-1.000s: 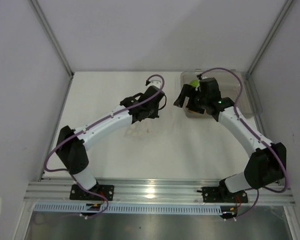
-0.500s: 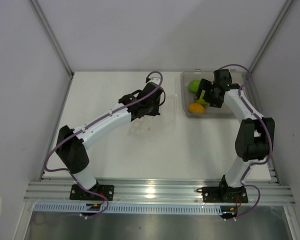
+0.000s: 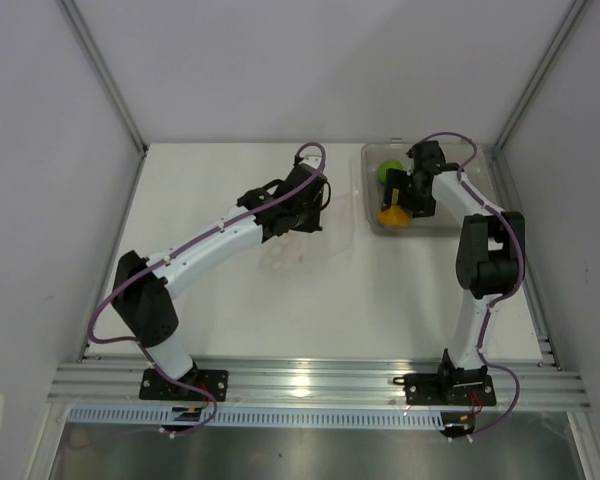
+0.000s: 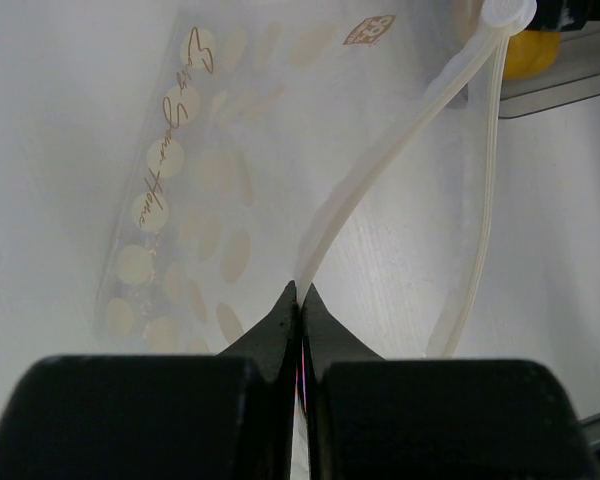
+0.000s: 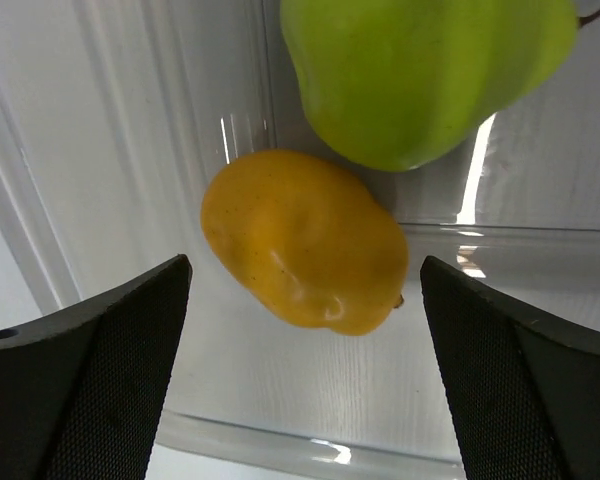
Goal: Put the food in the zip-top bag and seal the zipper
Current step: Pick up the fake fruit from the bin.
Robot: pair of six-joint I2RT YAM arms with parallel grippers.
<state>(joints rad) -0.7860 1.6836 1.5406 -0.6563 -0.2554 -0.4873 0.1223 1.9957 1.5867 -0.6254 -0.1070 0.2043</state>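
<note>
The clear zip-top bag [image 4: 180,200] with pale round dots hangs below my left gripper [image 4: 300,295], which is shut on the zipper [image 4: 380,170] at the bag's mouth. The mouth gapes open in a loop. In the top view that gripper [image 3: 302,218] is mid-table with the bag [image 3: 280,258] faint beneath it. An orange piece of food [image 5: 300,240] and a lime-green piece [image 5: 420,70] lie in a clear tray. My right gripper [image 5: 305,262] hovers open just over the orange piece, one finger on each side, not touching it. In the top view it [image 3: 402,196] is above the tray.
The rigid clear tray [image 3: 460,222] stands at the back right, close to the right wall rail. Its near rim [image 5: 280,445] runs under my right fingers. White walls enclose the table on three sides.
The right arm has swung its elbow back, away from the right wall, and its gripper has swung over the orange piece. The left gripper and bag have barely moved.
</note>
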